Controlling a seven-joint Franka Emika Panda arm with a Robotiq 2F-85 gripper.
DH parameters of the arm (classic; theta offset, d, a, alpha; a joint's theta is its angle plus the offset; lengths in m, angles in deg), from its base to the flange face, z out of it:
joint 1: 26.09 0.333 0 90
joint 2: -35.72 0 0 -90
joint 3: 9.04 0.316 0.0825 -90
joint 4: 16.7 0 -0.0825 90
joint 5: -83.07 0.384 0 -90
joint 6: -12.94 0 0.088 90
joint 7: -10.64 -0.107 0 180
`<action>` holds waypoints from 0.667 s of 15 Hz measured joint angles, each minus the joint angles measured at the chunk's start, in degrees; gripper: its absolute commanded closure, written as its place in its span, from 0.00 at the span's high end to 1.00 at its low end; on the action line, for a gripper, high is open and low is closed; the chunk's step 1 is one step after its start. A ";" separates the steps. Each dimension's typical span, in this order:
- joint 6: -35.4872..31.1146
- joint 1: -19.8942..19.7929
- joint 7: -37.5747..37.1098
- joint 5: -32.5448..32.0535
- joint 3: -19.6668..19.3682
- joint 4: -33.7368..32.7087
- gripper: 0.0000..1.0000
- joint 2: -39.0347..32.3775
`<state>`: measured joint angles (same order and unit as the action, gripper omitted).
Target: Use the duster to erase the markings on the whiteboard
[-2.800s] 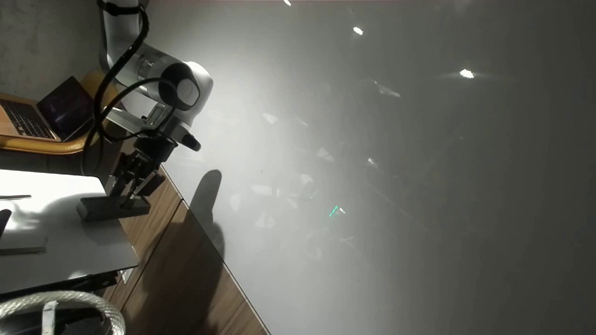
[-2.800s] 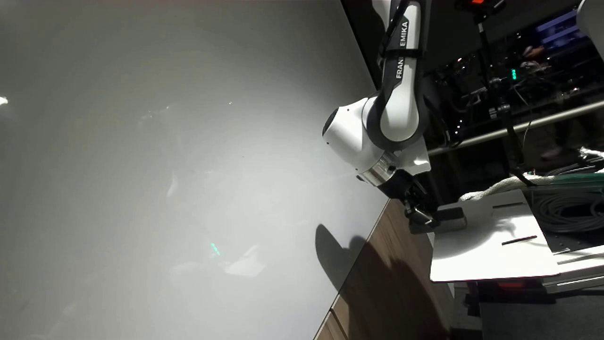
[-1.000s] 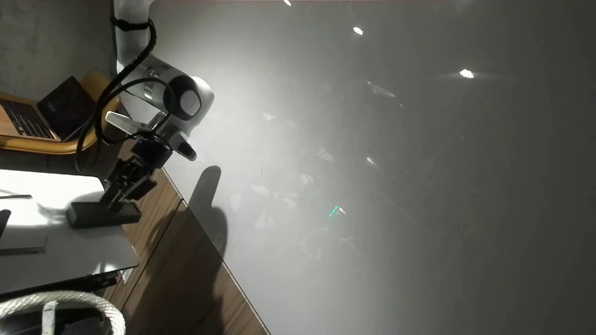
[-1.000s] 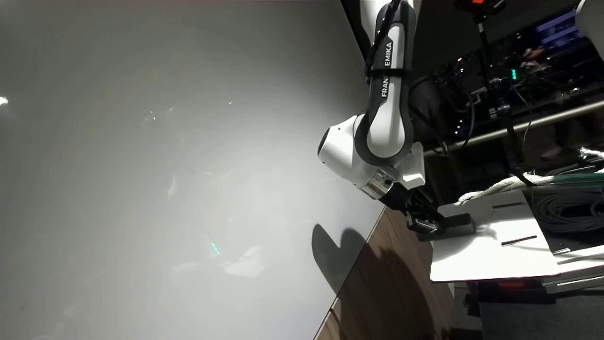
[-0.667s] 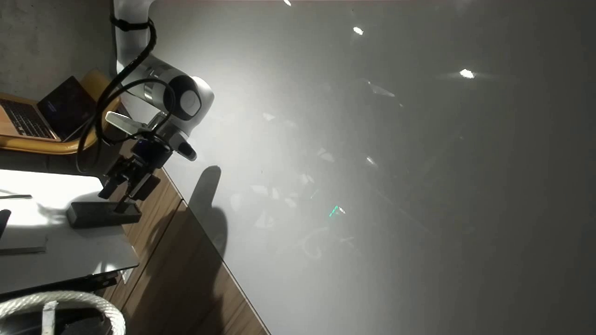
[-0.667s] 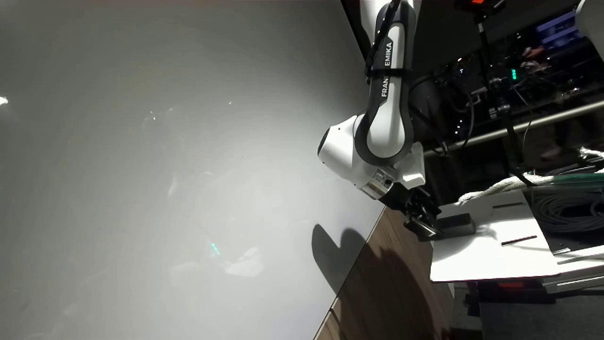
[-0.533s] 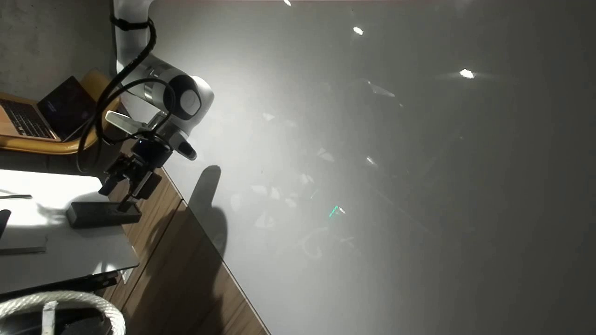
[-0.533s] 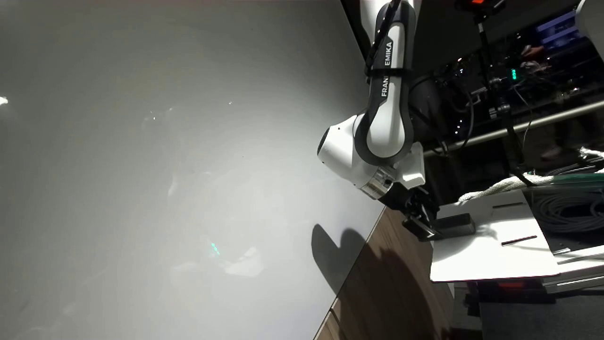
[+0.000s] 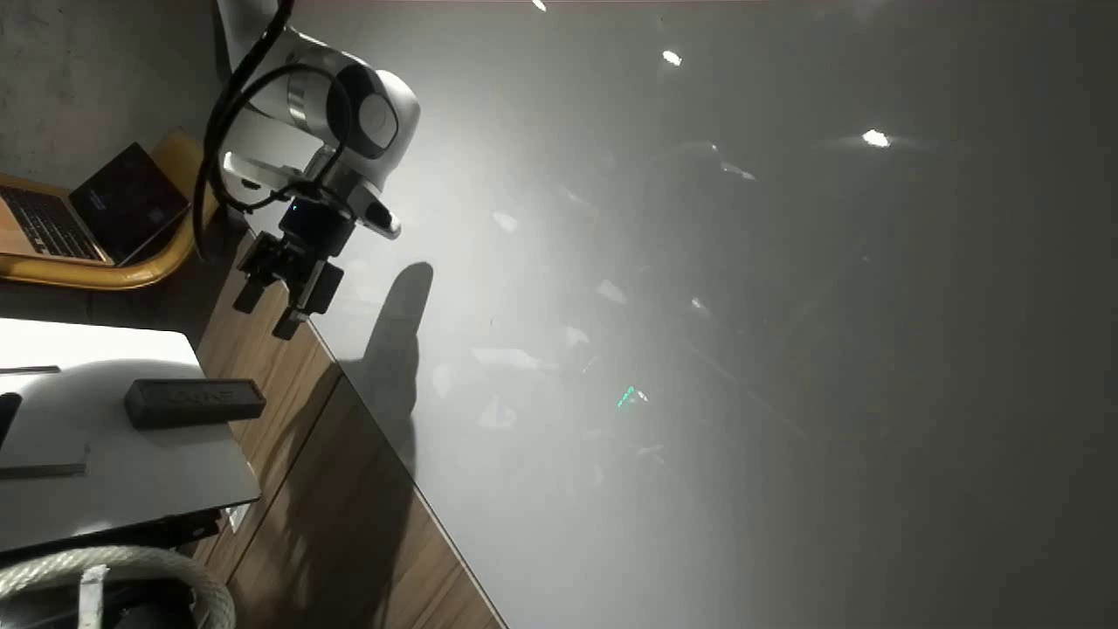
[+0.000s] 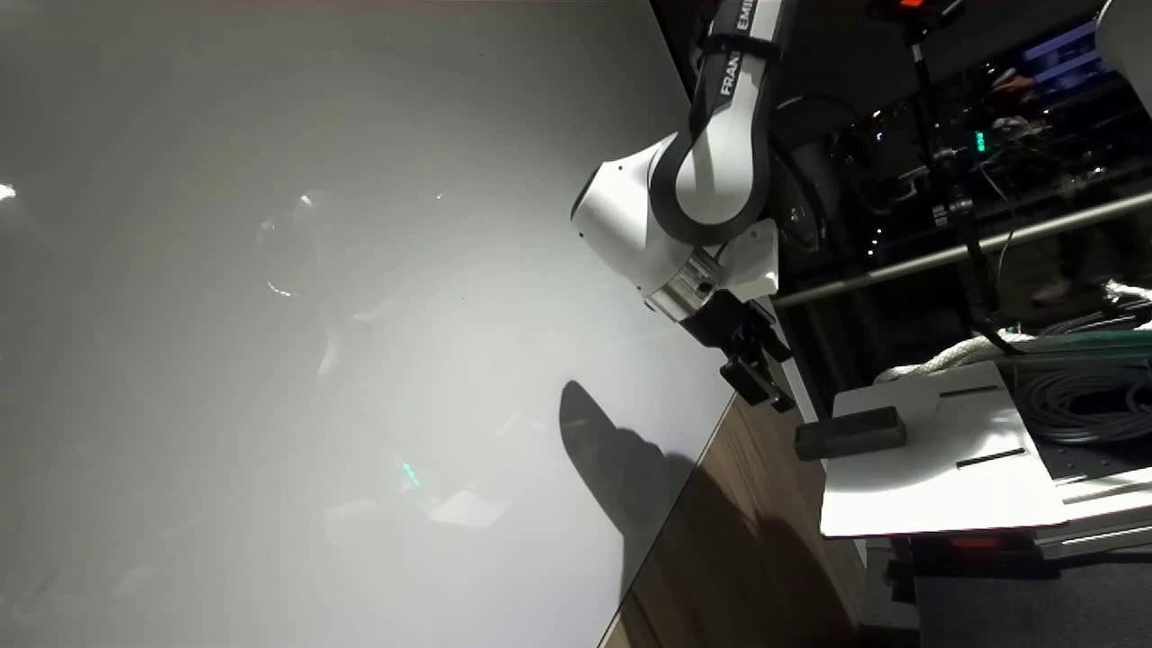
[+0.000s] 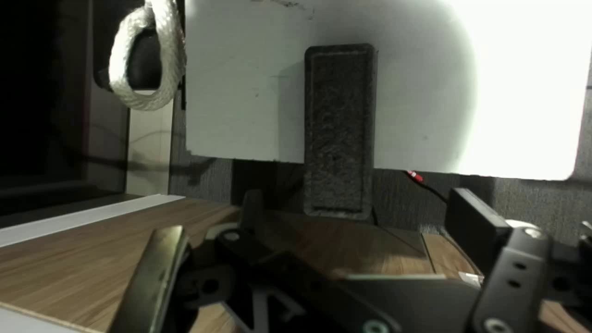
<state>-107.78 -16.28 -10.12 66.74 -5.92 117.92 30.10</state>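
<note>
The duster [image 9: 194,403], a dark grey oblong block, lies on the small white table [image 9: 131,489], one end jutting past the edge that faces the whiteboard [image 9: 786,489]. In the wrist view the duster [image 11: 340,129] shows whole, beyond the fingers [image 11: 476,226], which touch nothing. My gripper [image 9: 265,316] is open, above and apart from the duster, over the wooden panel beside the table. An exterior view also shows the gripper [image 10: 783,382] clear of the duster [image 10: 850,434]. Bright reflections cover the whiteboard [image 10: 270,432]; I cannot make out the markings among them.
Thin dark strips [image 10: 990,457] lie on the table. A wooden panel [image 9: 349,542] runs along the board's lower edge. Behind the arm stands a yellow chair with a laptop [image 9: 127,205]. A thick pale rope [image 9: 166,559] loops below the table.
The gripper, formerly shut on the duster, has opened, let it go on the table and risen away towards the whiteboard. Over the last second the duster has stayed put.
</note>
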 measured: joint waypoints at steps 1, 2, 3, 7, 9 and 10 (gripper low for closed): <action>0.50 -0.01 -0.01 -0.48 0.07 0.38 1.00 2.63; 0.83 -0.06 -0.01 -0.83 0.18 0.81 1.00 5.18; 1.31 -0.19 -0.01 -1.18 0.42 1.22 1.00 7.81; 2.94 -0.90 -0.01 -1.60 1.90 2.79 1.00 17.49; 3.06 -1.43 -0.01 -1.60 2.73 3.61 1.00 21.49; 3.06 -1.79 -0.01 -1.60 3.13 4.08 1.00 23.24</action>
<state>-104.71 -18.07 -10.12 65.13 -2.79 122.00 53.34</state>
